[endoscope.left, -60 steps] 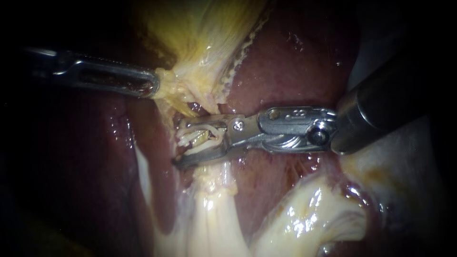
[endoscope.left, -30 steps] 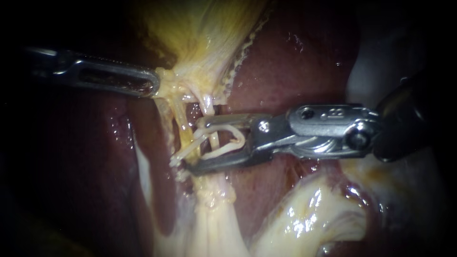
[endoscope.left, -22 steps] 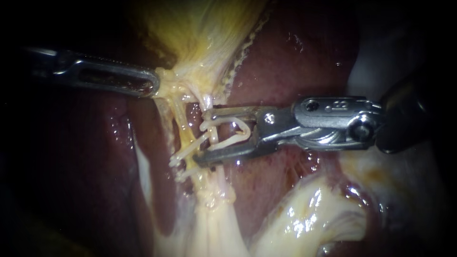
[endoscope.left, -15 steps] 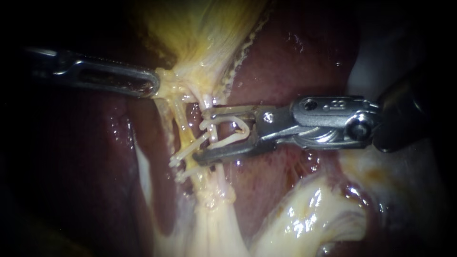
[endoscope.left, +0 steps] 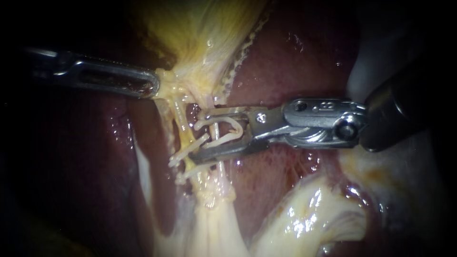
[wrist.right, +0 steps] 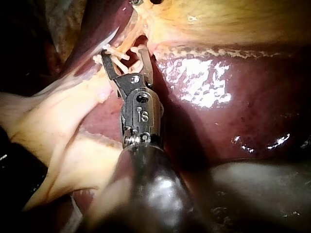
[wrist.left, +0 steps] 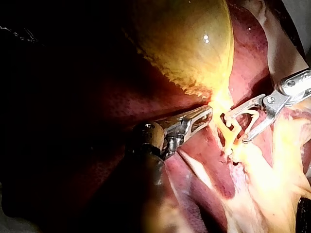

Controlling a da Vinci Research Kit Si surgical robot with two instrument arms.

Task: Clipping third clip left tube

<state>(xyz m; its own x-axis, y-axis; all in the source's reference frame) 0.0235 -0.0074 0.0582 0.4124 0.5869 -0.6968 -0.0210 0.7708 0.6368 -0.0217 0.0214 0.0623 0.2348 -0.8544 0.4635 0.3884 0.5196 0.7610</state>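
Jaws: right instrument [endoscope.left: 196, 136] holds clip [endoscope.left: 242, 127] | left instrument [endoscope.left: 155, 85] grips gallbladder [endoscope.left: 204, 33] | liver [endoscope.left: 295, 66] wet

Only stamped marks on the right instrument [endoscope.left: 204, 135].

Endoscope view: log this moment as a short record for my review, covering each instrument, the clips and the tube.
Left instrument: jaws shut on yellow tissue just below the gallbladder
Right instrument: jaws hold an open clip between them
Open clip: straddles a thin tube, legs not yet pressed together
Other clips: upper white clip and lower white clip lie closed across the strand beside the right instrument's lower jaw
Background: liver
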